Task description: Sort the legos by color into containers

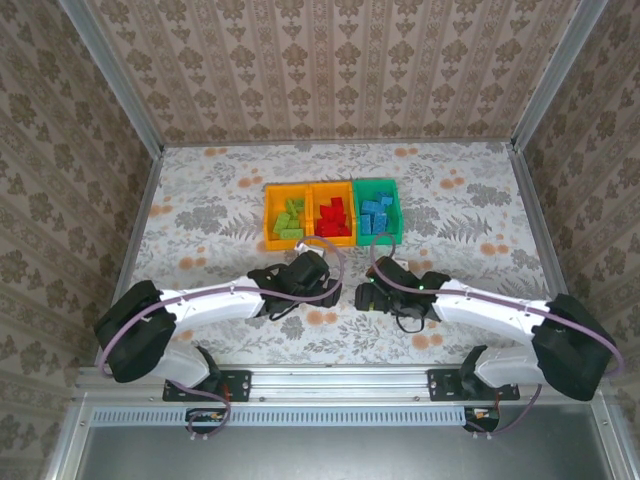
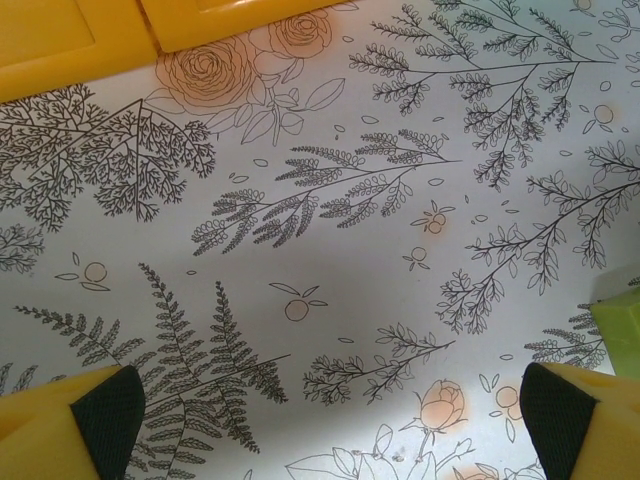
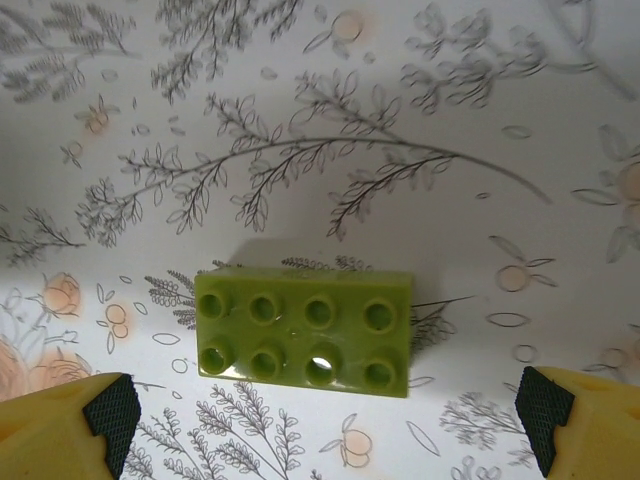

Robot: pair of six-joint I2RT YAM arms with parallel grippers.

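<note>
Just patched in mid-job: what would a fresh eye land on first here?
Three bins in a row at the middle of the table hold green bricks, red bricks and blue bricks, left to right. One lime green brick lies loose just ahead of the open right end effector.

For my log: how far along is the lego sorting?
Nearly done: green bricks in the left orange bin, red bricks in the middle bin, blue bricks in the green bin. Nothing held; left gripper and right gripper open. Left: one lime brick on the table by the right gripper.
</note>
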